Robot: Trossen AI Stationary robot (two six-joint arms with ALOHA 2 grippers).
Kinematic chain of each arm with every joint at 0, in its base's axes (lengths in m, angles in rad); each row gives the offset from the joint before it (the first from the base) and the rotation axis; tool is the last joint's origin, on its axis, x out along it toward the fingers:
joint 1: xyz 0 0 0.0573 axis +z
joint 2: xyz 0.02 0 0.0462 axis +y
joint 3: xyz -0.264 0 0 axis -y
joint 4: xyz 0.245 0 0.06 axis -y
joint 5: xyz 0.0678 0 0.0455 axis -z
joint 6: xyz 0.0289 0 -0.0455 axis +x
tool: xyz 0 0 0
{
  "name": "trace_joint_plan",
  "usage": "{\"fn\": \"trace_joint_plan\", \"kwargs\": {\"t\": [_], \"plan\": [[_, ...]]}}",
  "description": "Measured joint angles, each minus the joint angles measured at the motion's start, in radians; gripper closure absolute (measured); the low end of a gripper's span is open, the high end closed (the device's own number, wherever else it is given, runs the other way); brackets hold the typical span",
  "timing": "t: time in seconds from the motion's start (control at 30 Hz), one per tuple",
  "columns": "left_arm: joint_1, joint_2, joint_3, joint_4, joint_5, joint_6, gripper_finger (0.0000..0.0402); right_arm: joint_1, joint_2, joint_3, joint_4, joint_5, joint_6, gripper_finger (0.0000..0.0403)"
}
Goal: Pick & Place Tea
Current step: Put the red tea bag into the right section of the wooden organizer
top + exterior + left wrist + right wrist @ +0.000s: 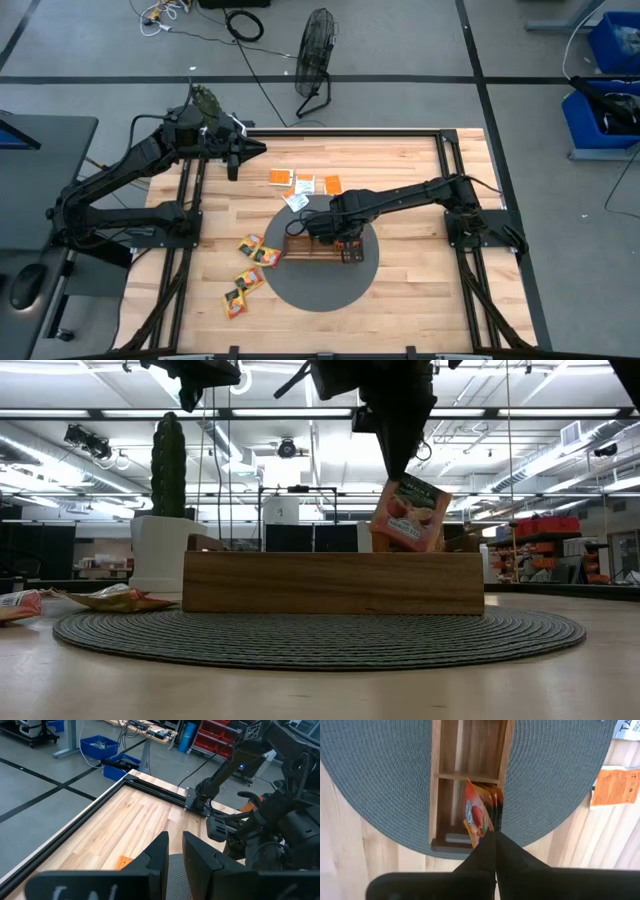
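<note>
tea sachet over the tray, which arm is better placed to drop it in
Right. The right claw is shut on the tea sachet, holding it directly above the wooden tray on the round mat. The left claw waits far off near the table's back edge.

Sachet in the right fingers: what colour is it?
The sachet is mainly orange with a green top band and a peach-like picture; the low view shows it best.

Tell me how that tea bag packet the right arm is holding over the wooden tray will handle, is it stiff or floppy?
Probably thin and light: the right gripper holds the packet by one edge alone. It hangs tilted but flat over the wooden tray, so likely fairly stiff for paper. Released, it may lean rather than stand upright.
</note>
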Motion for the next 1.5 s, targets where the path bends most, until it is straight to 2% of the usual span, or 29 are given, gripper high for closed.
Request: {"fn": "trace_joint_plan", "kwargs": {"t": [0.5,1.13,1.33,1.5], "plan": [[0.000,0.000,0.000,0.000,0.000,-0.008,0.0344,0.000,0.000,-0.071,0.021,-0.019,0.004,0.0403],[0.000,0.000,0.000,0.000,0.000,-0.012,0.0344,0.000,0.000,-0.072,0.071,-0.065,-0.001,0.0392],[0.000,0.000,0.000,0.000,0.000,-0.012,0.0344,0.000,0.000,-0.072,0.077,-0.065,-0.005,0.0364],[0.000,0.000,0.000,-0.002,0.000,-0.011,0.0344,0.000,0.000,-0.072,0.102,-0.065,-0.008,0.0314]]}}
